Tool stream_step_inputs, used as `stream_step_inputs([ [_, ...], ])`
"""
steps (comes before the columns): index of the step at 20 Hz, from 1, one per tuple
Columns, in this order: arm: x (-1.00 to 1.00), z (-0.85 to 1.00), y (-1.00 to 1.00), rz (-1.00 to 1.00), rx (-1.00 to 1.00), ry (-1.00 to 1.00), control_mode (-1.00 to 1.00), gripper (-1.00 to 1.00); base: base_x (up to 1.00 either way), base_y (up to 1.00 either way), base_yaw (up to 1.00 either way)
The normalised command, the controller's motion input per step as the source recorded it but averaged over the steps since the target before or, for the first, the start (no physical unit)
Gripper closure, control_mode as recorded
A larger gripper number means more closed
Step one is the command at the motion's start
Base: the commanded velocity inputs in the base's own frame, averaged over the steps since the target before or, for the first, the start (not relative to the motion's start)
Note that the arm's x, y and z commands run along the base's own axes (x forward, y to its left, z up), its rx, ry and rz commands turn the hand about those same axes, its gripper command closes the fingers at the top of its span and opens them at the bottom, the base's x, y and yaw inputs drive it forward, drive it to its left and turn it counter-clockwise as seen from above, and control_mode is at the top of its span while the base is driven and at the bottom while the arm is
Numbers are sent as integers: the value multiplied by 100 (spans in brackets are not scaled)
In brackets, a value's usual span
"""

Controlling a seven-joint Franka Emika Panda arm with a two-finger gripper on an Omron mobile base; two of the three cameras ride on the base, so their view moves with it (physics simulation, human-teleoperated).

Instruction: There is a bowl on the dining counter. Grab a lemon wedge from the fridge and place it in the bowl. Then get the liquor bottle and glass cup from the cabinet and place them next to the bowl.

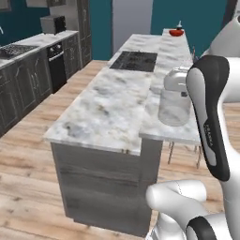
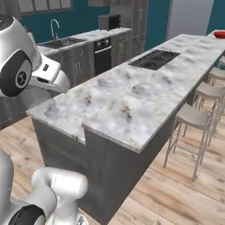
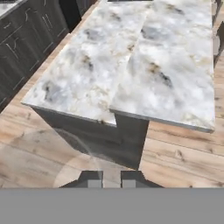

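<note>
The glass cup [image 1: 174,105], a clear tumbler, hangs in front of the near end of the dining counter [image 1: 108,108], close to the camera and beside my arm. In the hand view my gripper [image 3: 111,180] is shut on the glass cup [image 3: 83,168], which shows as a faint see-through shape around the narrowly spaced fingertips [image 3: 94,180]. The near corner of the dining counter [image 3: 131,65] lies ahead of the hand. The red bowl [image 1: 176,32] sits at the counter's far end. A small narrow-necked thing, apparently the liquor bottle [image 1: 179,24], stands right by it. The bowl [image 2: 218,34] also shows at the right edge. The pale grey fridge [image 1: 132,18] stands beyond.
A black cooktop [image 1: 134,61] is set into the middle of the counter. Pale stools [image 2: 193,116] line its right side. Dark cupboards with an oven [image 1: 57,65], a microwave [image 1: 53,23] and a sink [image 2: 61,41] run along the left wall. Wooden floor surrounds the island.
</note>
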Motion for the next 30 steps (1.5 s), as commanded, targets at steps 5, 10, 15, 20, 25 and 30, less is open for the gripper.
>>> stream_step_inputs([
  [5,0,0,0,0,0,0,100,100,-42,-100,-33],
  [10,0,0,0,0,0,0,100,100,12,-100,-7],
  [15,0,0,0,0,0,0,100,100,55,-100,13],
  [20,0,0,0,0,0,0,100,100,75,-100,26],
  [25,0,0,0,0,0,0,100,100,86,-100,29],
  [30,0,0,0,0,0,0,100,100,81,-100,27],
])
